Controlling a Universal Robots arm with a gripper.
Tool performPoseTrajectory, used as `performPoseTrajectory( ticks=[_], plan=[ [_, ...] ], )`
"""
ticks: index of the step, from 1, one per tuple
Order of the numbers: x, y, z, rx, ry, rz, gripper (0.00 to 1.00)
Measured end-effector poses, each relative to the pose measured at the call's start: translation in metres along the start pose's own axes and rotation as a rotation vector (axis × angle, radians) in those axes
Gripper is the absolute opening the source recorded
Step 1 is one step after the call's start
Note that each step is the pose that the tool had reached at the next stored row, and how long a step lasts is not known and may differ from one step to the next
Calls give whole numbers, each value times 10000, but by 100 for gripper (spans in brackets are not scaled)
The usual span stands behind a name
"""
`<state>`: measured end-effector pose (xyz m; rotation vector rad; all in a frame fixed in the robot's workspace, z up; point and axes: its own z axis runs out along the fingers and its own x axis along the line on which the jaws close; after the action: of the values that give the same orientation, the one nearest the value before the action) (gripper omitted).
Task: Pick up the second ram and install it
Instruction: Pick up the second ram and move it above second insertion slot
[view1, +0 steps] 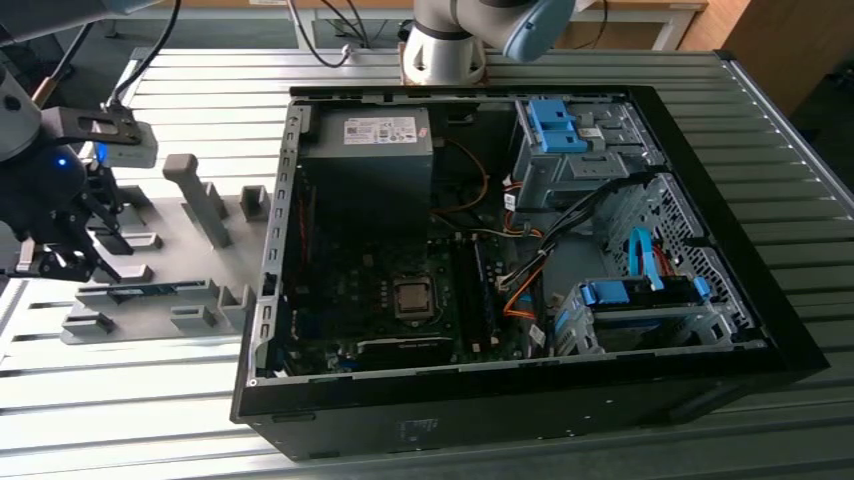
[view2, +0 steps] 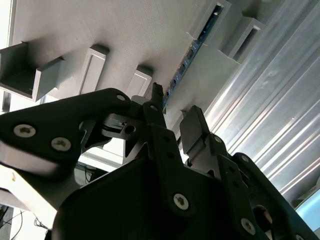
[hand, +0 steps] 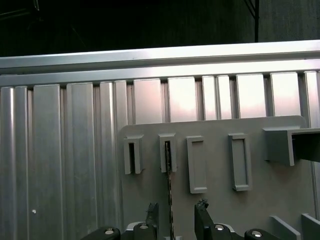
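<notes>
The second ram (view1: 142, 290) is a thin green-blue stick standing on edge in slots of the grey fixture plate (view1: 167, 215), at the exterior view's left of the open computer case (view1: 534, 400). My gripper (view1: 60, 262) hovers over about the middle of the ram. In the first wrist view the ram (hand: 169, 185) runs edge-on between the two fingertips of my gripper (hand: 176, 207), which is open. The second wrist view has the same ram (view2: 189, 52) leading up to the gripper (view2: 173, 111), with a gap on each side of the board.
Inside the case lie the motherboard (view1: 400, 290), a power supply (view1: 367, 150) and blue drive latches (view1: 634, 292). Upright grey fixture blocks (view1: 203, 200) stand on the plate near the gripper. The ribbed metal table (view1: 134, 420) extends around everything.
</notes>
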<state>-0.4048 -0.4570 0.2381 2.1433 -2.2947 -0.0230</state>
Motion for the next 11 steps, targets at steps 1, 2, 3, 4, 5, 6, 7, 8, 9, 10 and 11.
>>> performPoseTrajectory(
  ticks=[1,2,3,4,5,6,7,8,9,10,11],
  plan=[
    [0,0,1,-2,2,0,42],
    [0,0,1,-3,2,0,42],
    [0,0,9,-1,0,1,42],
    [0,0,20,1,0,1,42],
    [0,0,22,1,0,0,42],
    [0,0,24,0,0,0,42],
    [0,0,26,0,0,0,42],
    [0,0,29,1,-1,1,42],
    [0,0,33,2,-1,0,42],
    [0,0,36,0,-1,0,42],
    [0,0,40,2,-1,1,42]
  ],
)
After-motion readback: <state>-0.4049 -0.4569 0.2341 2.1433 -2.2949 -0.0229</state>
